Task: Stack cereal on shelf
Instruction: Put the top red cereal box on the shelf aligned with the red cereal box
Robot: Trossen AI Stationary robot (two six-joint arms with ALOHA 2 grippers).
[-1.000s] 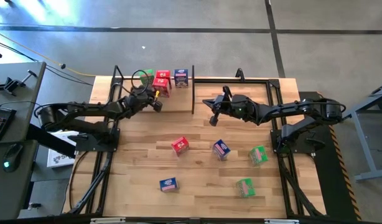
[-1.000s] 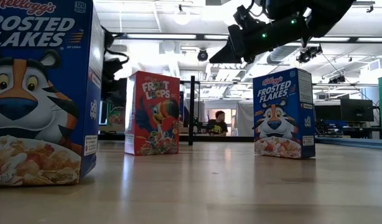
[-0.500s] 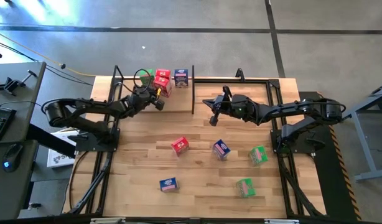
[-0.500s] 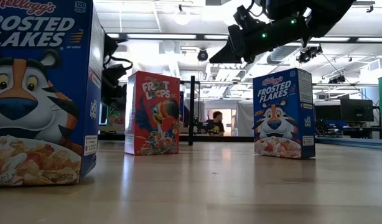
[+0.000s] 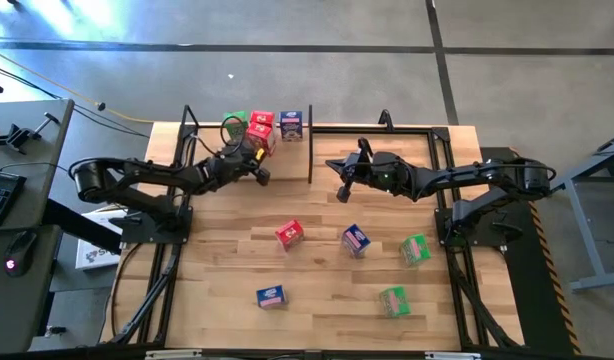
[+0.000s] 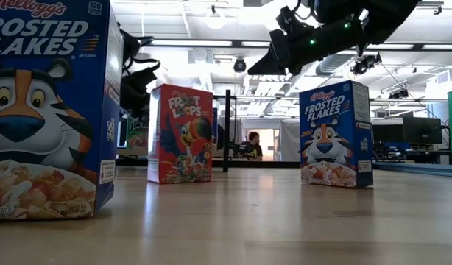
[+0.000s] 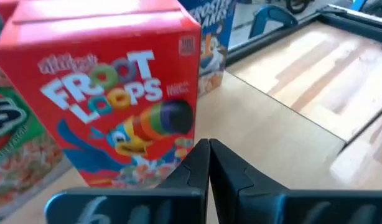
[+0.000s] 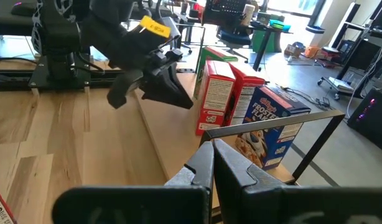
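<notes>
Four cereal boxes stand on the shelf (image 5: 209,152) at the table's far left: a green one (image 5: 237,121), two red ones (image 5: 260,130) and a blue one (image 5: 292,124). My left gripper (image 5: 261,172) is shut and sits just in front of the nearer red box (image 7: 110,93), with the green box (image 7: 10,130) beside it. I see no contact between the two. My right gripper (image 5: 342,190) is shut and hovers past the black divider (image 5: 310,155), pointing at the shelf. Several boxes stand loose on the table: red (image 5: 289,234), blue (image 5: 356,240), green (image 5: 416,249), blue (image 5: 271,296) and green (image 5: 393,300).
Black frame posts (image 5: 187,125) border the shelf, and frame rails run along the table's right side (image 5: 442,180). In the low view a blue box (image 6: 49,110) stands close to the camera, with a red box (image 6: 180,134) and another blue box (image 6: 335,135) behind it. A person sits far behind the table (image 6: 249,146).
My left gripper has drawn back a little from the red box, toward the table's right and near edge, with its fingers staying shut. The right arm and the other boxes have kept still, but the nearer red box has shifted and turned slightly.
</notes>
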